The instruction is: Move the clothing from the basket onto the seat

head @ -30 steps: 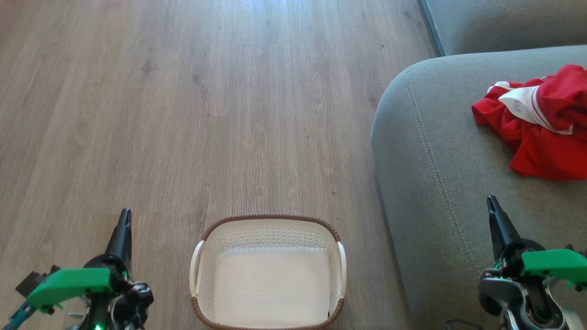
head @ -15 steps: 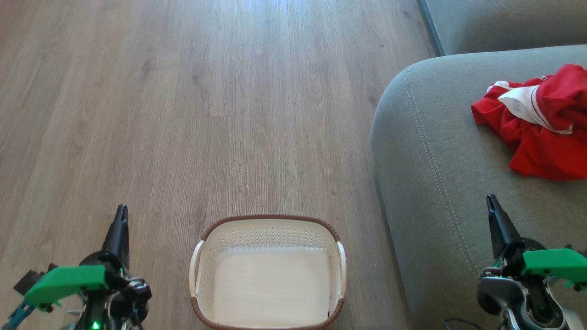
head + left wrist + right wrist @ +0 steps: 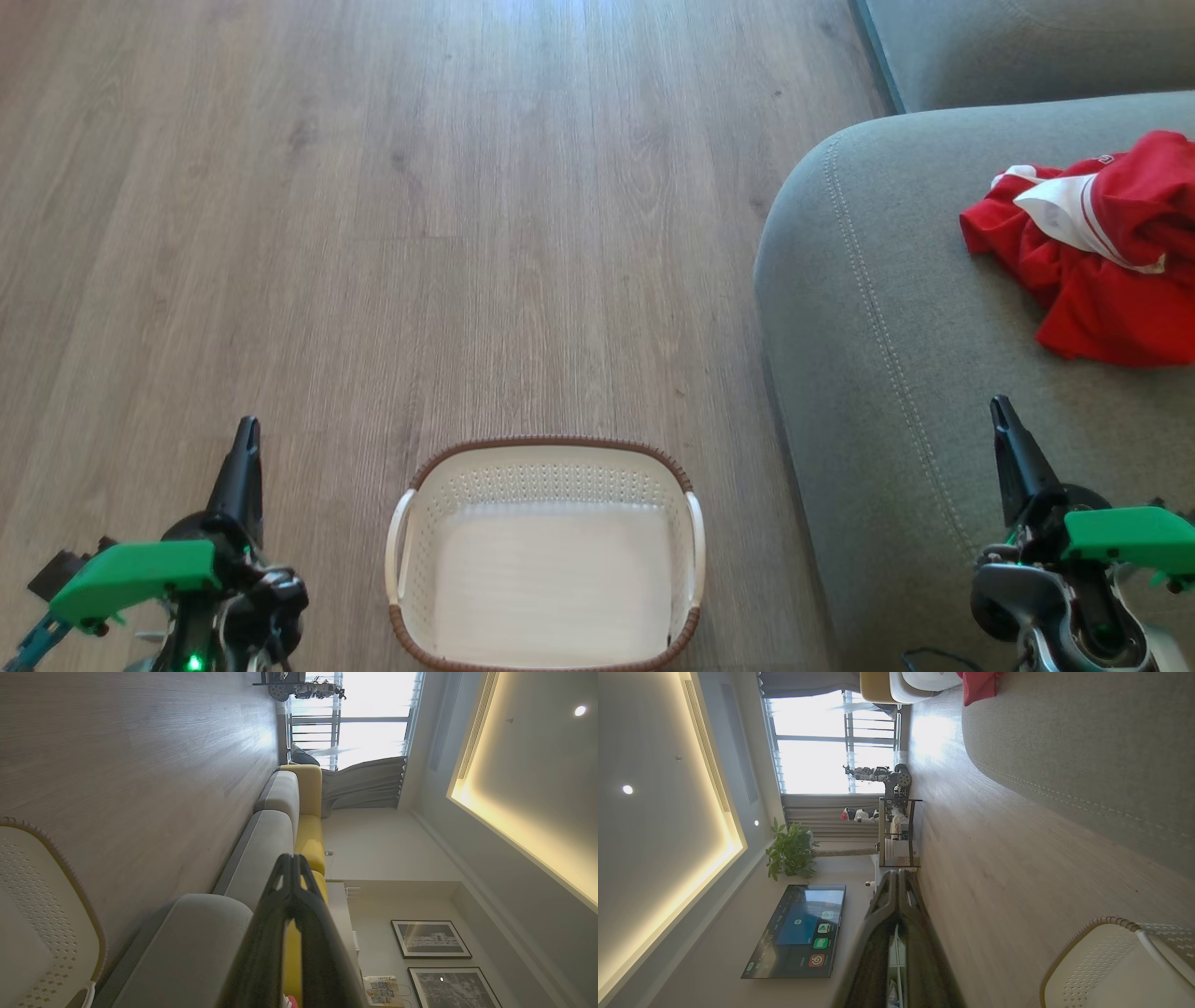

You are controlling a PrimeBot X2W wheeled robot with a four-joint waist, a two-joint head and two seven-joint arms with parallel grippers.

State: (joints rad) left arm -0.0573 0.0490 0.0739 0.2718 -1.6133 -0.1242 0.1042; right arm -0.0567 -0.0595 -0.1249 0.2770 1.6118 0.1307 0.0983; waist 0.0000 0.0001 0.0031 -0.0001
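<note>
The red clothing (image 3: 1102, 257) with white trim lies bunched on the grey seat (image 3: 887, 308) at the right; a corner of the clothing (image 3: 978, 686) tops the right wrist view. The cream basket (image 3: 546, 471) with brown rim stands on the floor at bottom centre, nothing inside it. My left gripper (image 3: 246, 431) is shut, empty, left of the basket over the floor. My right gripper (image 3: 1002, 408) is shut, empty, above the seat's near part, well short of the clothing. Both wrist views show the fingertips pressed together: left gripper (image 3: 291, 857), right gripper (image 3: 896, 871).
Wooden floor (image 3: 420, 205) stretches ahead and to the left of the basket. A second grey cushion (image 3: 1018, 42) sits beyond the seat. A yellow sofa back (image 3: 308, 830), a shelf (image 3: 896, 830), a plant (image 3: 791, 851) and a wall screen (image 3: 798, 931) stand farther off.
My left gripper has drifted slightly up the head view. The right gripper, the basket and the clothing stay as they were.
</note>
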